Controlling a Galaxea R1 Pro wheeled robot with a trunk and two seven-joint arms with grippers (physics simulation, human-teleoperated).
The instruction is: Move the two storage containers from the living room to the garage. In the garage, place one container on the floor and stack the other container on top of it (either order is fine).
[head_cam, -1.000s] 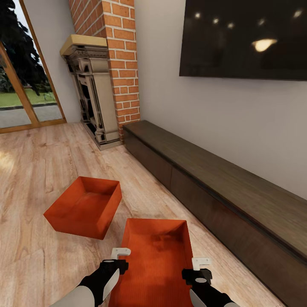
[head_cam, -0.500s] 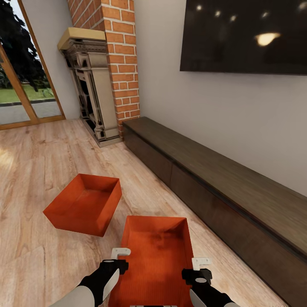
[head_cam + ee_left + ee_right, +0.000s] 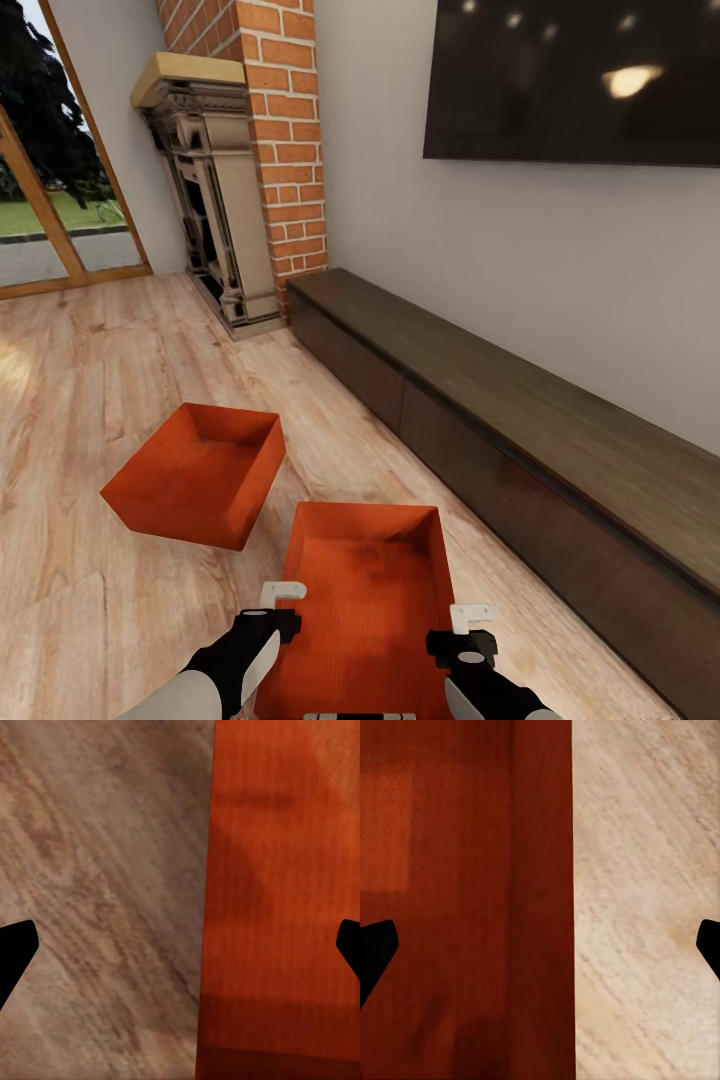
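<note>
I am in the living room; the garage and its floor are out of view. Two orange-red storage containers rest on the light wood planks. One container (image 3: 195, 485) lies ahead to the left, the other container (image 3: 365, 590) directly below my arms. My left gripper (image 3: 280, 602) is open over that near container's left wall (image 3: 225, 907), fingers spread to either side of it. My right gripper (image 3: 468, 625) is open likewise over the right wall (image 3: 544, 870). In the wrist views the left gripper (image 3: 180, 949) and right gripper (image 3: 541, 949) hold nothing.
A long low dark wood cabinet (image 3: 520, 430) runs along the wall on the right, under a black TV (image 3: 570, 80). A brick chimney (image 3: 285, 140) with a fireplace (image 3: 215, 220) stands ahead. Wood-framed glass doors (image 3: 60, 220) are at the far left.
The whole picture has shifted a little, so the camera has moved. Both grippers keep their places over the near container's walls, and neither container has moved.
</note>
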